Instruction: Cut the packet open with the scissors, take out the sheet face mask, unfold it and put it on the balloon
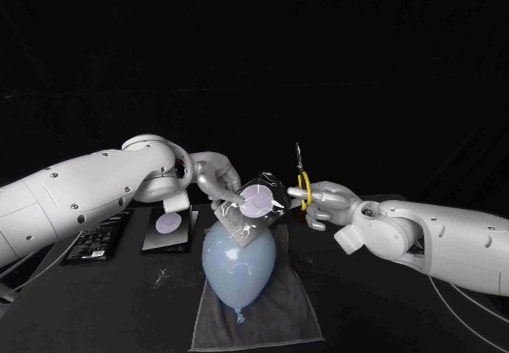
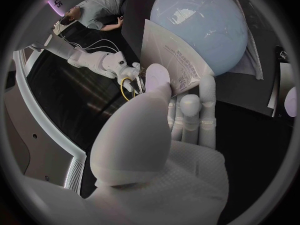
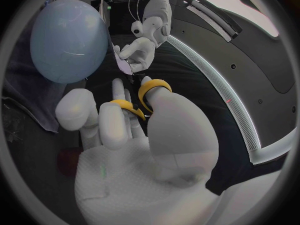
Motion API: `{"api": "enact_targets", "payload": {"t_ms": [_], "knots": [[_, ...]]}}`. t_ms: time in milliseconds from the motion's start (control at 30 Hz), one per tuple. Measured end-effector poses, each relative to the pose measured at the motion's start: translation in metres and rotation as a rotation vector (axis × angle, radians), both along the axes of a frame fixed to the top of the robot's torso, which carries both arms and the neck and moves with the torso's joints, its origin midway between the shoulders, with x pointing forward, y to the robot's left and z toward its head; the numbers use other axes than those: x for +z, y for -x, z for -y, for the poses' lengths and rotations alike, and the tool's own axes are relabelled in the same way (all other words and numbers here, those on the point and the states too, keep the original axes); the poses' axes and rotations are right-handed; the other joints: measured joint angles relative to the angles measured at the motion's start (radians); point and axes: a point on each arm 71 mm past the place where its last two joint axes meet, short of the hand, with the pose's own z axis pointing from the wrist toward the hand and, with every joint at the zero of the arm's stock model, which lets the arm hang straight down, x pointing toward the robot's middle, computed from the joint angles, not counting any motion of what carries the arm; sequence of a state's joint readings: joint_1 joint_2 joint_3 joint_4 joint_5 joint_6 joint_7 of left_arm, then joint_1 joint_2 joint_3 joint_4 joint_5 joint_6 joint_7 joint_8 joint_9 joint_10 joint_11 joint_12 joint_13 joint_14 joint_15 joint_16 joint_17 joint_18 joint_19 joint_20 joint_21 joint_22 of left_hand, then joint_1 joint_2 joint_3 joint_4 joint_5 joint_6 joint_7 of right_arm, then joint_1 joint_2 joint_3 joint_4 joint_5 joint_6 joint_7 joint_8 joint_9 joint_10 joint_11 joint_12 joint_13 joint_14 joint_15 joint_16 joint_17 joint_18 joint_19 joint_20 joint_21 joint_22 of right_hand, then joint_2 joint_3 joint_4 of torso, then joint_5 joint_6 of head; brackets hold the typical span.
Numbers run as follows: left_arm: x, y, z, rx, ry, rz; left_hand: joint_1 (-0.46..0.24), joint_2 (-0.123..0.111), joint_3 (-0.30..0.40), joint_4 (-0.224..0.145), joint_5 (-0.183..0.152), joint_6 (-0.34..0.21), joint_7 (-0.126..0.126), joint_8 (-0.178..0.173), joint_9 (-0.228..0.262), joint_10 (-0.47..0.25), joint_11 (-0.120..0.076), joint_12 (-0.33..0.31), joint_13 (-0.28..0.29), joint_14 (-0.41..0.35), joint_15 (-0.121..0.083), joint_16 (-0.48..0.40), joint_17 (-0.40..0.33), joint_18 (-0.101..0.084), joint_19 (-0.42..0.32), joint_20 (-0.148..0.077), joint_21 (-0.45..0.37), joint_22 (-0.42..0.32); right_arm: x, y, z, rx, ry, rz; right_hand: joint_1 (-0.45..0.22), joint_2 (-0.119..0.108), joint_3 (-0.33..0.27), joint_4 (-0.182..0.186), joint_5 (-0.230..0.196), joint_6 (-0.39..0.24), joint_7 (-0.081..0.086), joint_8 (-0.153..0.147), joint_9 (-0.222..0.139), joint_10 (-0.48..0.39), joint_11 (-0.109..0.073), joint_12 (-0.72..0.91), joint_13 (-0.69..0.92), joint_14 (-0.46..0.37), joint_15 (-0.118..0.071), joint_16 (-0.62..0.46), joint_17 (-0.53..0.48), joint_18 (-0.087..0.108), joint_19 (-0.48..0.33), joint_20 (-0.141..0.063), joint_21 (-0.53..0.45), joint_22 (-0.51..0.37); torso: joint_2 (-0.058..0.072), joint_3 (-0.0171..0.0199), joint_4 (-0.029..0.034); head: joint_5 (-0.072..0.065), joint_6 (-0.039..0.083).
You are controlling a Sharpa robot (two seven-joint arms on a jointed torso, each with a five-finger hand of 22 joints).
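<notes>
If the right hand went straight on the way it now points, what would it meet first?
The right hand would most likely meet the packet held by the left hand above the balloon, though depth is unclear.

The balloon's (image 1: 239,257) upper end lay hidden behind the packet (image 1: 258,200). One packet edge was covered by the left hand (image 1: 218,176). The scissors' (image 1: 301,176) yellow loops were partly masked by the right hand (image 1: 326,202). Whether the blades stood apart could not be determined. Packet print was too small to read.
</notes>
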State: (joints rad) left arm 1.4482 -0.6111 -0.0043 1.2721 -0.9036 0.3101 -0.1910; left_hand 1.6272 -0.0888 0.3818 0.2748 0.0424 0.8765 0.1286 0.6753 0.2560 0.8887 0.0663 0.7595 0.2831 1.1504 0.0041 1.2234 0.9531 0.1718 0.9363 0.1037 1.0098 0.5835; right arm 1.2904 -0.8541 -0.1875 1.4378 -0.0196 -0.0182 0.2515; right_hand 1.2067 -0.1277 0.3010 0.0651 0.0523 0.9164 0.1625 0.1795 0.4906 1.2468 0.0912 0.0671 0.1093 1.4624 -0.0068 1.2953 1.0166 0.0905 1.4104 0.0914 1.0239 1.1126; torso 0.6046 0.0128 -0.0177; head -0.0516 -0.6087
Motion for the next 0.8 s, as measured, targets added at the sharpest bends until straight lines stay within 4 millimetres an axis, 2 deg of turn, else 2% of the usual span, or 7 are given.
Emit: {"api": "enact_targets", "payload": {"t_ms": [33, 167, 600, 800], "knots": [[0.000, 0.000, 0.000, -0.001, 0.000, 0.000, -0.009, -0.006, 0.020, -0.018, -0.002, 0.000, 0.000, -0.001, 0.000, 0.000, 0.000, 0.003, 0.000, 0.000, 0.000, 0.000, 0.000, -0.001, 0.000, 0.000, 0.000, 0.001, 0.000, 0.000, -0.001, 0.001, 0.000, 0.000, 0.000, 0.000, 0.000, 0.000, 0.000, 0.000, 0.000, 0.000, 0.000, 0.000, 0.000, 0.000, 0.000, -0.001, 0.001, 0.000, 0.000, 0.000, 0.000, 0.000, 0.000, 0.000, 0.000, 0.0000, -0.0001, 0.000, 0.000], [0.000, 0.000, 0.001, -0.004, -0.001, -0.001, -0.012, -0.009, 0.021, -0.018, 0.002, 0.000, 0.000, 0.001, 0.001, 0.000, 0.000, 0.003, 0.002, 0.000, 0.000, 0.000, 0.000, -0.001, 0.000, 0.000, 0.000, 0.001, -0.001, -0.002, -0.005, 0.009, 0.002, 0.000, 0.000, 0.000, -0.003, 0.003, 0.000, 0.000, 0.000, 0.000, 0.000, 0.000, 0.000, 0.000, 0.000, -0.001, 0.001, 0.000, -0.001, 0.010, 0.000, 0.000, 0.000, 0.000, 0.000, 0.0000, -0.0004, 0.002, 0.000], [0.000, 0.002, 0.007, -0.016, -0.001, -0.001, -0.015, -0.012, 0.021, -0.019, 0.002, -0.003, 0.000, 0.004, 0.001, 0.000, 0.000, 0.003, 0.003, 0.000, 0.000, 0.000, -0.001, -0.002, 0.000, 0.000, 0.000, 0.000, -0.003, -0.006, -0.023, 0.050, 0.012, -0.005, 0.000, 0.000, 0.002, -0.002, 0.000, 0.001, -0.001, -0.006, -0.002, -0.004, -0.004, 0.000, -0.004, -0.001, 0.001, 0.000, -0.003, 0.010, 0.000, 0.000, 0.000, 0.000, -0.001, 0.0001, 0.0001, 0.002, -0.002], [0.000, 0.002, 0.008, -0.019, -0.001, -0.002, -0.017, -0.014, 0.026, -0.016, 0.002, -0.004, 0.000, 0.004, 0.002, 0.000, 0.001, 0.003, 0.004, 0.000, 0.000, 0.000, -0.002, -0.002, 0.000, 0.000, 0.000, 0.002, -0.003, -0.006, -0.024, 0.054, 0.017, -0.007, 0.047, 0.047, 0.068, -0.022, 0.000, 0.014, -0.005, -0.006, -0.004, 0.001, -0.008, 0.000, -0.010, -0.001, 0.001, 0.000, 0.001, 0.010, 0.000, 0.000, 0.000, 0.007, 0.000, -0.0001, -0.0001, 0.003, -0.004]]}}
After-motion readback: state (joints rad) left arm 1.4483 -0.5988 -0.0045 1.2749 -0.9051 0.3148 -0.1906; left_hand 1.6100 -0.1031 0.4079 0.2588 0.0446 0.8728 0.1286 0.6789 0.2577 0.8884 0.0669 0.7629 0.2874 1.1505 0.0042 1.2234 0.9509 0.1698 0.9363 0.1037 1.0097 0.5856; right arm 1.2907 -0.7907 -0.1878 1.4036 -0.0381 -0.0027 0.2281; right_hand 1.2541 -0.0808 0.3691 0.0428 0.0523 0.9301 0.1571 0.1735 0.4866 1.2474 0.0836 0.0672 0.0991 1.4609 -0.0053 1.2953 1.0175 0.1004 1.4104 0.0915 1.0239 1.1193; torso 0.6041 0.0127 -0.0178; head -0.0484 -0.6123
